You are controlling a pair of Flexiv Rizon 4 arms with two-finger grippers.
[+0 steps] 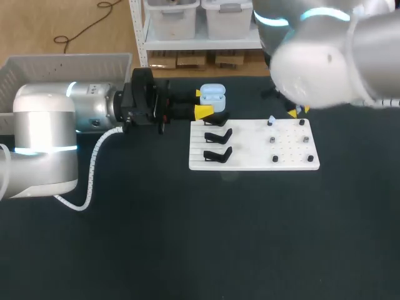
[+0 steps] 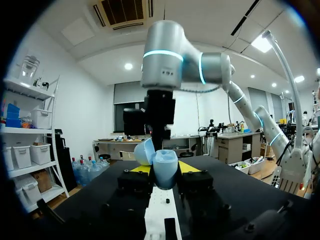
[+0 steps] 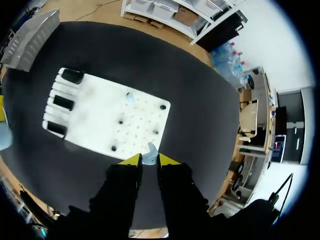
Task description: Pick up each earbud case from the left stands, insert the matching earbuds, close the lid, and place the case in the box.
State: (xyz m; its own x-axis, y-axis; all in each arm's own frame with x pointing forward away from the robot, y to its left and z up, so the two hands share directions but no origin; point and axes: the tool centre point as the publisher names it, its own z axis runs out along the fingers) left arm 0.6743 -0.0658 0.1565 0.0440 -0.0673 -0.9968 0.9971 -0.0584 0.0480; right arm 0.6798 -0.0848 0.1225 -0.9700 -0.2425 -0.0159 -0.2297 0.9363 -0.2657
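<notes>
1. While the left gripper (image 1: 201, 104) sits level over the table, just beside the stand end of the white board (image 1: 250, 161), its 2 yellow-tipped fingers pinch the pale blue earbud case (image 1: 212, 95) from both sides.
2. Case: the lid is swung open and the case is held clear of table and board, near the farthest of the 3 black stands (image 1: 219, 135). None of the 3 stands carries a case. Whether an earbud already lies inside cannot be told.
3. Right gripper (image 3: 149, 159): it is positioned above the peg end of the board. Its fingers are drawn close together with a small pale earbud (image 3: 149, 149) at their tips. The earbud appears nipped between them, though contact on both sides is judged rather than plainly seen.
4. A second pale earbud (image 3: 129, 96) sits on the board among the pegs, well apart from both grippers.
5. Box (image 1: 62, 65): a grey container with ribbed walls stands at the table's far left corner, well apart from the case.
6. Step in hand, by judgement: inserting the earbuds. The case is picked up and opened. The lid is not yet closed and the case is not yet boxed.
7. Next move calls for:
   - carrying the earbud across to the open case and lining it up with its well;
   - lowering it straight and letting go only once it is seated;
   - keeping the left grip steady throughout, with the opening presented to the right arm (image 2: 165, 60).
</notes>
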